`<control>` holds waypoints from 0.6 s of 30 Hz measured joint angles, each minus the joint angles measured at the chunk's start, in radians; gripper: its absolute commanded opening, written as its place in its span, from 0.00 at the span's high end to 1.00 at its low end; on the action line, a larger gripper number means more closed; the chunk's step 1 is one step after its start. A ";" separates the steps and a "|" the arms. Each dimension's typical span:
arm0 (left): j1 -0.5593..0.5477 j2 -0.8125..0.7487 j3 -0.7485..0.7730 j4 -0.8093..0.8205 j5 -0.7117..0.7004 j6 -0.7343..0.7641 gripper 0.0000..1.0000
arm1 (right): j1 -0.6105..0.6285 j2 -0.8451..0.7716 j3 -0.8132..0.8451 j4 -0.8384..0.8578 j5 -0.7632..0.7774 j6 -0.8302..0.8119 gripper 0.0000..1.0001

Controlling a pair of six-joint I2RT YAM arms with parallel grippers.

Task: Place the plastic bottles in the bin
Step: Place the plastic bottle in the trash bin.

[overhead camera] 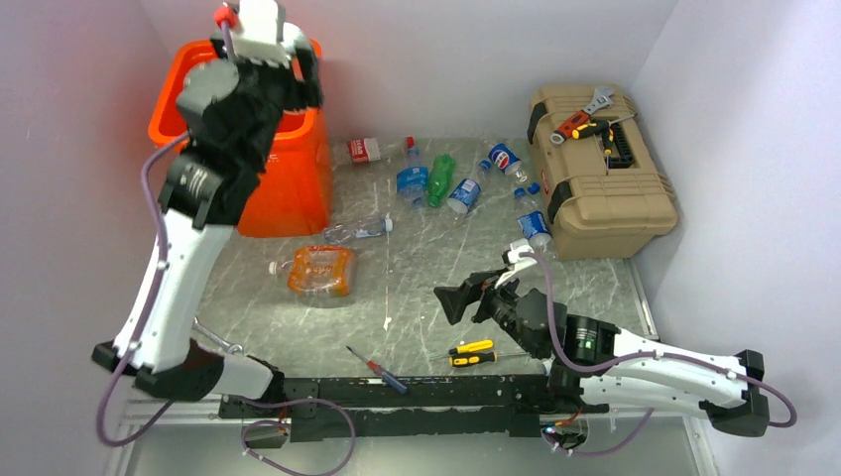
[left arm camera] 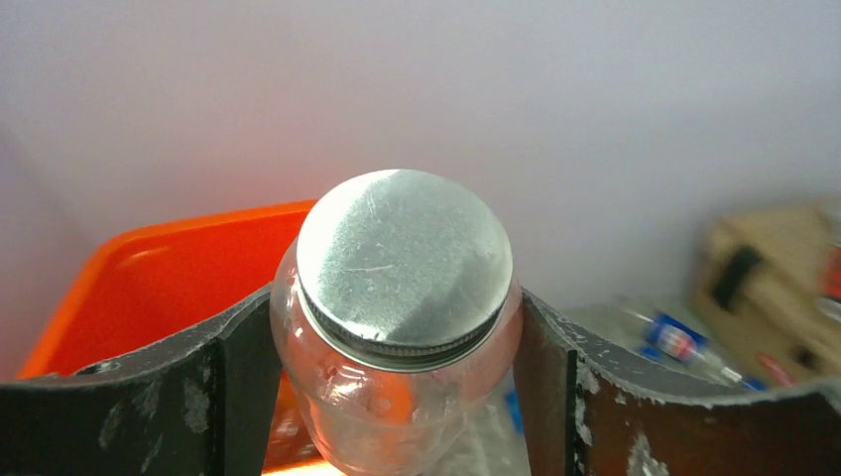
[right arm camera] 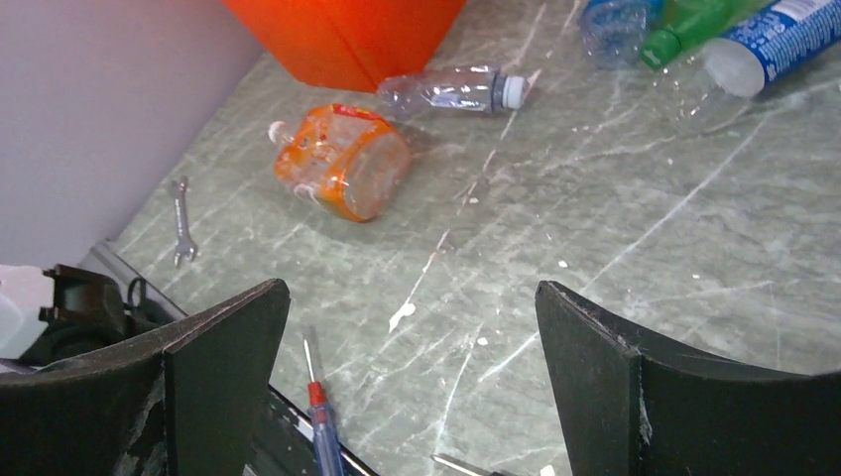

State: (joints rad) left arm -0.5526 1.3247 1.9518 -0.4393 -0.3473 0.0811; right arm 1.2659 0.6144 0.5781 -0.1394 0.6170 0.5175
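— The clear bottle (left arm camera: 405, 258) with the silver lid?
— Clamped between the left gripper (left arm camera: 397, 337) fingers, above the orange bin (left arm camera: 169, 268). Only the wrist view shows that lid; the bin's contents cannot be made out.
— The right gripper (right arm camera: 412, 377)?
— Fingers wide apart, empty, over the table (right arm camera: 645, 248). Beyond it, more bottles (overhead camera: 441, 178) lie near the closed toolbox (overhead camera: 605, 188).
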 measured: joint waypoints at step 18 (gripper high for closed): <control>0.605 0.274 -0.009 -0.014 0.139 -0.320 1.00 | 0.000 -0.018 -0.008 -0.125 0.027 0.104 0.00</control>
State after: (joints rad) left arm 0.0528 1.5982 1.9427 -0.4530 -0.2085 -0.2390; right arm 1.2659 0.5968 0.5705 -0.2646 0.6437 0.6212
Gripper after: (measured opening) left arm 0.768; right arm 0.997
